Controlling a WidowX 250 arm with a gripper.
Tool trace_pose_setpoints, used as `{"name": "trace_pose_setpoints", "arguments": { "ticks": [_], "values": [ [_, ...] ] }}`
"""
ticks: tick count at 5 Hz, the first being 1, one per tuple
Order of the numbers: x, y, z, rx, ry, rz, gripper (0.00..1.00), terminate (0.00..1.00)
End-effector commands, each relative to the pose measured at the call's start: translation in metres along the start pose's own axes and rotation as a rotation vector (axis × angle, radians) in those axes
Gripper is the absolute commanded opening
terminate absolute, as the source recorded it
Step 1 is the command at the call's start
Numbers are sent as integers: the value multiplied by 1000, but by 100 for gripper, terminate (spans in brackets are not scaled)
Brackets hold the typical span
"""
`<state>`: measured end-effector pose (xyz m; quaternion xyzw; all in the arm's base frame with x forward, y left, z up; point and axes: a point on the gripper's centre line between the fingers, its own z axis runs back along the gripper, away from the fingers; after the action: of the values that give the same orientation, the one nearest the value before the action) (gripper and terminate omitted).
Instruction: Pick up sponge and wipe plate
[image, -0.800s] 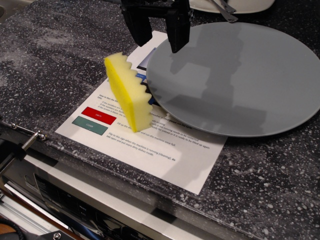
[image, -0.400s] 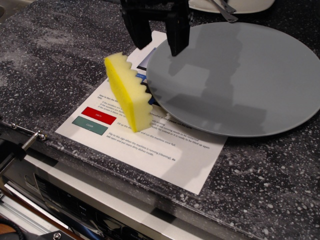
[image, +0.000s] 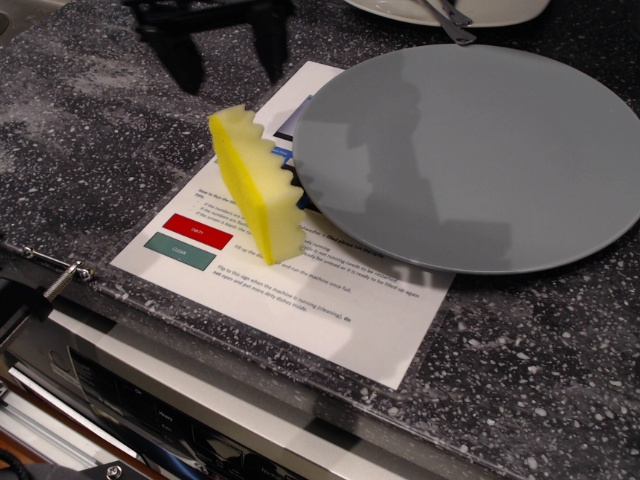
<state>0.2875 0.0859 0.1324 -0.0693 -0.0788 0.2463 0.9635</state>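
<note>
I see the black 2-fingered gripper (image: 228, 62) near the counter's far left edge, jaws spread apart and holding nothing. The bright yellow foam sponge (image: 257, 187) stands on edge on a white printed paper sheet (image: 330, 300), wavy face toward the large round matte grey plate (image: 470, 150), just beside its left rim. A white dish (image: 450, 10) sits at the far edge.

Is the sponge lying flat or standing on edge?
On edge: the sponge stands on a narrow side on the paper sheet, wavy face toward the plate.
</note>
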Motion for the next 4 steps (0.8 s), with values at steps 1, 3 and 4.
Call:
{"name": "trace_pose_setpoints", "arguments": {
  "ticks": [1, 3, 4],
  "values": [
    [-13, 9, -1, 98, -167, 162, 100, 0],
    [-15, -11, -34, 129, -200, 218, 100, 0],
    [-17, -11, -47, 97, -251, 246, 100, 0]
  ]
}}
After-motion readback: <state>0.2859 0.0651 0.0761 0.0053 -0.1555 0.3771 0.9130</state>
